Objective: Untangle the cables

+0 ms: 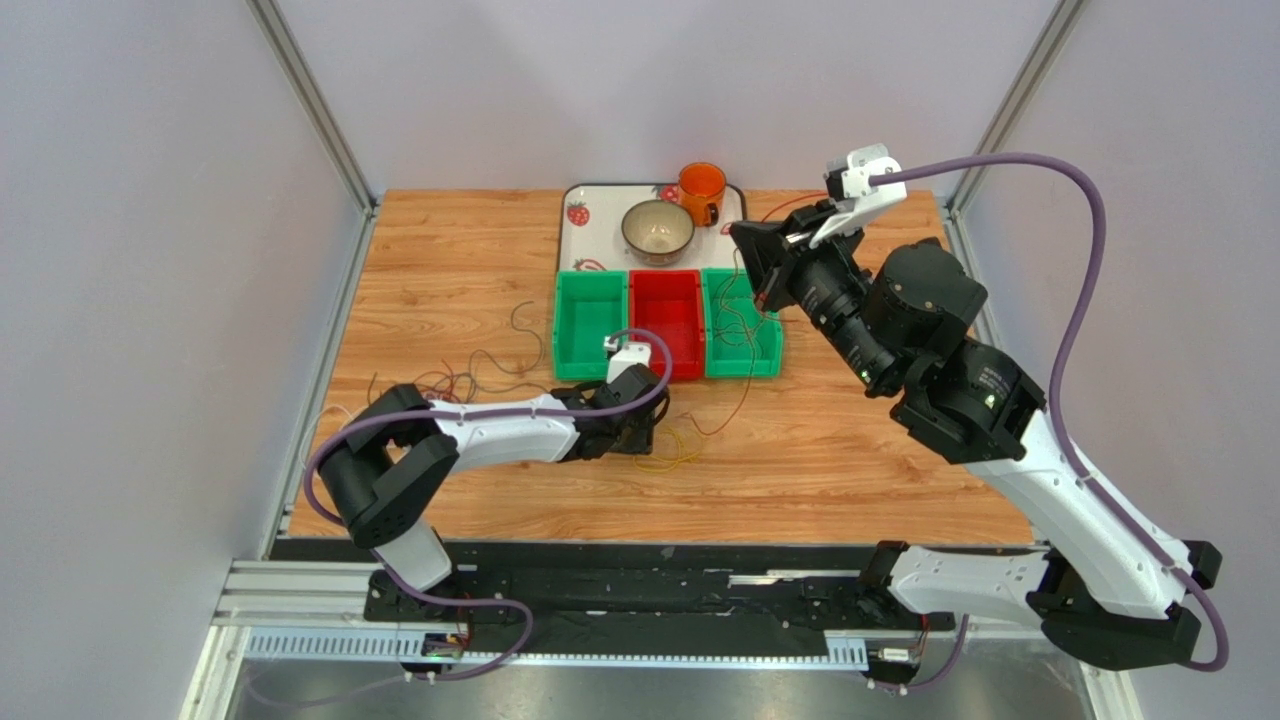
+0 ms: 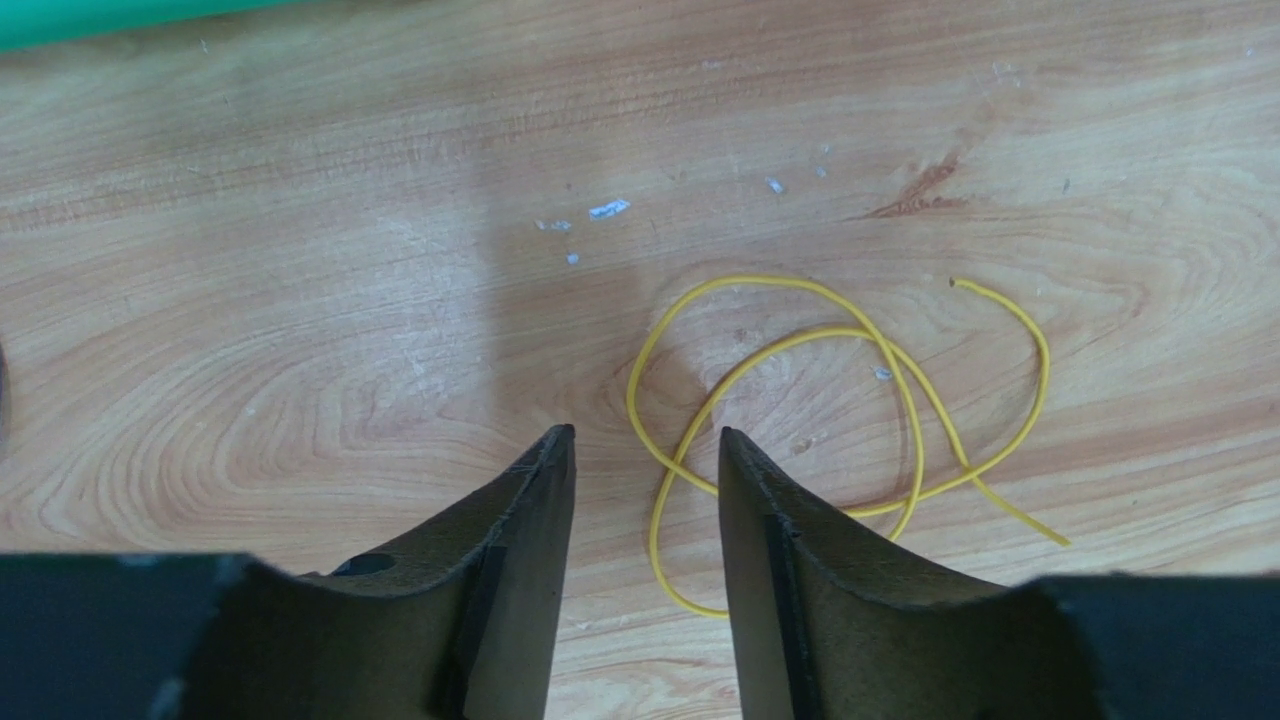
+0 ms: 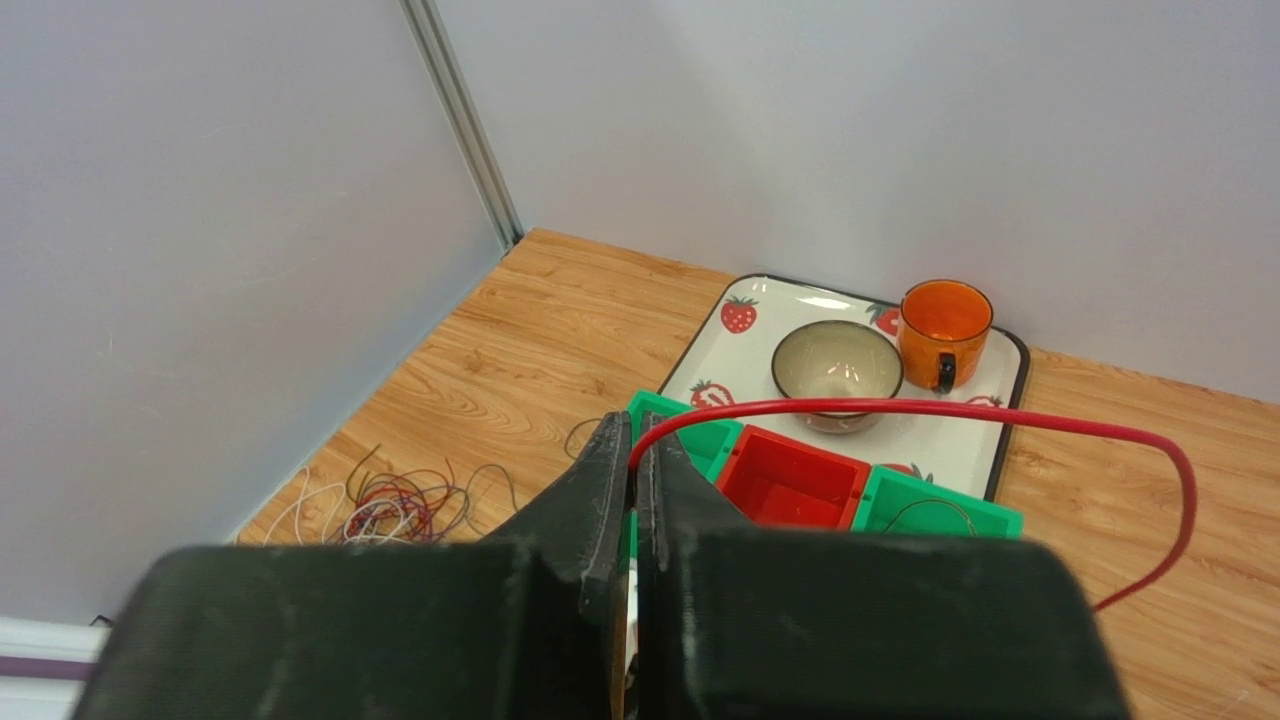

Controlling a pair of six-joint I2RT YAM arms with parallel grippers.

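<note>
Partly | red cable was clenched in right hand | left hand was released over yellow cable | tangle was left at left edge of tabletop

wooden table | on it: tray, three bins, yellow cable, cable bundle

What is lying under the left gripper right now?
A yellow cable lies in loose loops on the wooden table. Its near bend shows below the gap of the open left gripper, then runs behind one finger, where it is hidden.
</note>
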